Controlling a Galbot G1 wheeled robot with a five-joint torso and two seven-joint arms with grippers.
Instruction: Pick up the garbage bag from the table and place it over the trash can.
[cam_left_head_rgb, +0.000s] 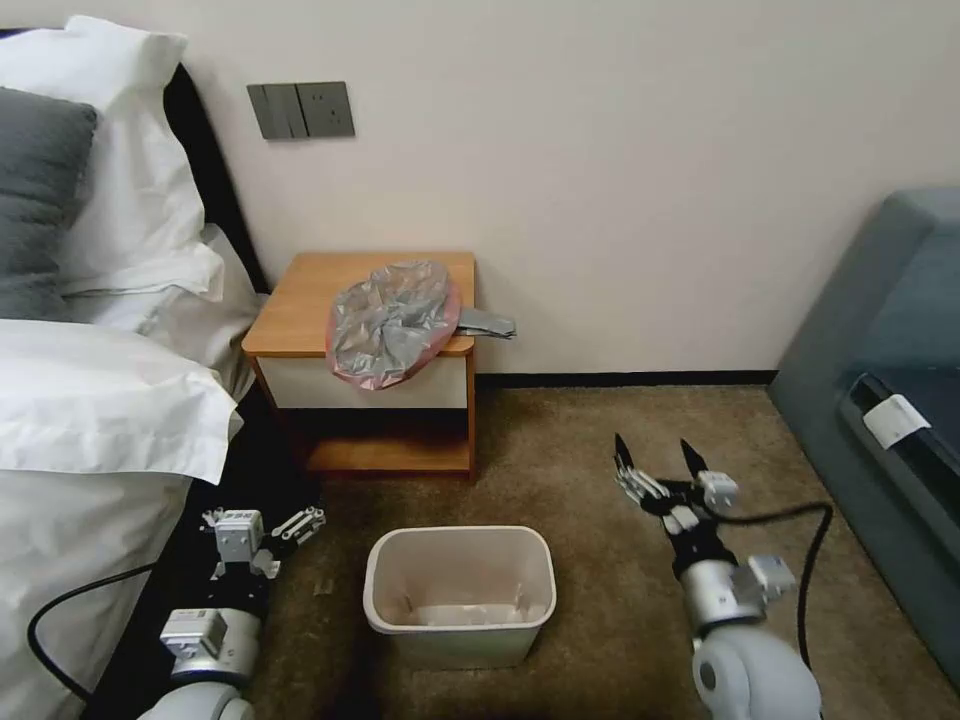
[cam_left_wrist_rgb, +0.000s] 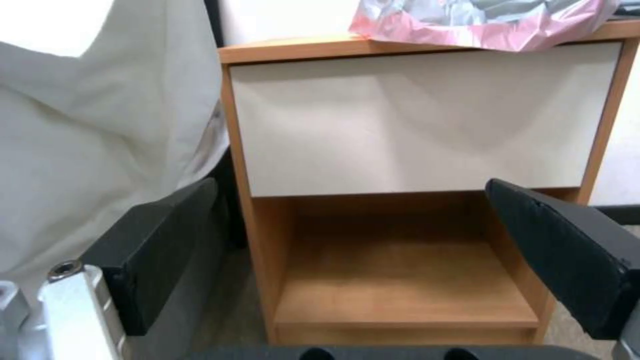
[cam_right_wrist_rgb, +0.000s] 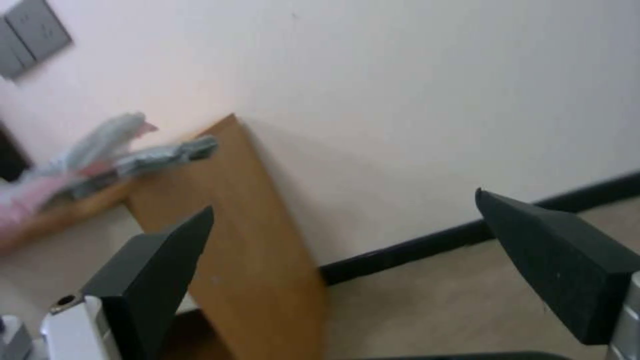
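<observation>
The garbage bag (cam_left_head_rgb: 392, 320) lies crumpled on the table (cam_left_head_rgb: 300, 300), grey with a pink edge hanging over the white drawer front; one grey end sticks out past the table's right side. Its pink edge (cam_left_wrist_rgb: 480, 30) also shows in the left wrist view, above the drawer, and blurred (cam_right_wrist_rgb: 100, 150) in the right wrist view. The cream trash can (cam_left_head_rgb: 460, 592) stands on the carpet in front of the table. My right gripper (cam_left_head_rgb: 660, 462) is open, raised over the carpet right of the can. My left gripper (cam_left_head_rgb: 262, 528) is open, low beside the bed, facing the table's shelf.
A bed with white linen and pillows (cam_left_head_rgb: 90, 400) sits close on the left, touching the table's side. A grey-blue sofa (cam_left_head_rgb: 880, 400) stands at the right. Brown carpet (cam_left_head_rgb: 600, 450) lies open between the can, the table and the sofa. A wall stands behind the table.
</observation>
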